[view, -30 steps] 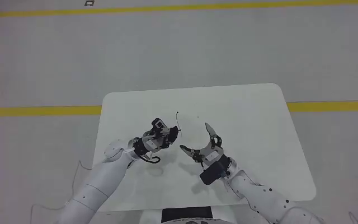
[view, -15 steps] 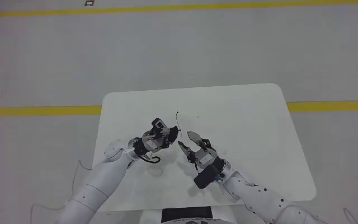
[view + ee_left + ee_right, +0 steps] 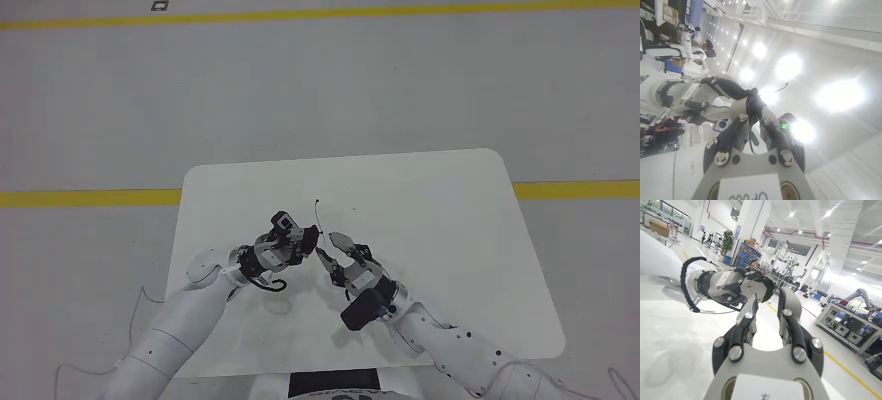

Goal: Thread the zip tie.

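A thin black zip tie [image 3: 317, 214] sticks up out of my left gripper [image 3: 307, 239], which is shut on it above the middle of the white table [image 3: 450, 200]. In the left wrist view the tie [image 3: 780, 89] curves out past the closed fingertips, and its other part runs back between the fingers. My right gripper [image 3: 331, 251] stands open just right of the left one, close to the held tie. Its dark finger [image 3: 730, 91] reaches up to the left fingertips. In the right wrist view the open gripper [image 3: 768, 300] faces the left gripper [image 3: 745, 285]; whether it touches the tie is unclear.
The white table has rounded corners, and its near edge [image 3: 500, 355] lies close behind the right arm. Yellow floor lines [image 3: 90, 197] run beyond the table on both sides.
My right gripper has swung left towards the left gripper and its fingers have narrowed a good deal. The left gripper and the tie have kept still.
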Controlling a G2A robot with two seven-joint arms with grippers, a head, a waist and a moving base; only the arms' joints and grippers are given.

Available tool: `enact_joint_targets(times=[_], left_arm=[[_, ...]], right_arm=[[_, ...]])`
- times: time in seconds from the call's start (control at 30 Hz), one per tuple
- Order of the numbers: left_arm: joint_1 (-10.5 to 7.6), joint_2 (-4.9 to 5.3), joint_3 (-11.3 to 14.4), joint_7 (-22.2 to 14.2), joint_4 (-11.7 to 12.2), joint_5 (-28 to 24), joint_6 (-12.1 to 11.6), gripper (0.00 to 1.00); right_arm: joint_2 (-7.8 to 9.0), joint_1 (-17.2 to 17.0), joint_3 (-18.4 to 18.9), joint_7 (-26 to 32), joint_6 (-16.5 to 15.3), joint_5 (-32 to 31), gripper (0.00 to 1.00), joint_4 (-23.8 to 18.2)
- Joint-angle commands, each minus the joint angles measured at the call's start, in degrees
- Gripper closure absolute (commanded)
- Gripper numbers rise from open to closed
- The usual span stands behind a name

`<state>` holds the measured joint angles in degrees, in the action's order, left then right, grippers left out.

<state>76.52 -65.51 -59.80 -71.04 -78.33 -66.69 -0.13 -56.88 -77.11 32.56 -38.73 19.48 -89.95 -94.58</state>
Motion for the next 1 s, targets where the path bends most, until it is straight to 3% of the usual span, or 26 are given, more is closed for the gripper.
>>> enact_joint_targets(times=[0.0,0.7,0.97], left_arm=[[0.00,0.00,0.0,0.0,0.0,0.0,0.0,1.00],[0.00,0.00,0.0,0.0,0.0,0.0,0.0,1.00],[0.00,0.00,0.0,0.0,0.0,0.0,0.0,1.00]], right_arm=[[-0.16,-0.2,0.3,0.1,0.0,0.0,0.75,0.1],[-1.27,-0.6,1.7,-0.4,0.0,0.0,0.78,0.7],[-1.57,-0.7,2.1,-0.7,0.0,0.0,0.90,0.9]])
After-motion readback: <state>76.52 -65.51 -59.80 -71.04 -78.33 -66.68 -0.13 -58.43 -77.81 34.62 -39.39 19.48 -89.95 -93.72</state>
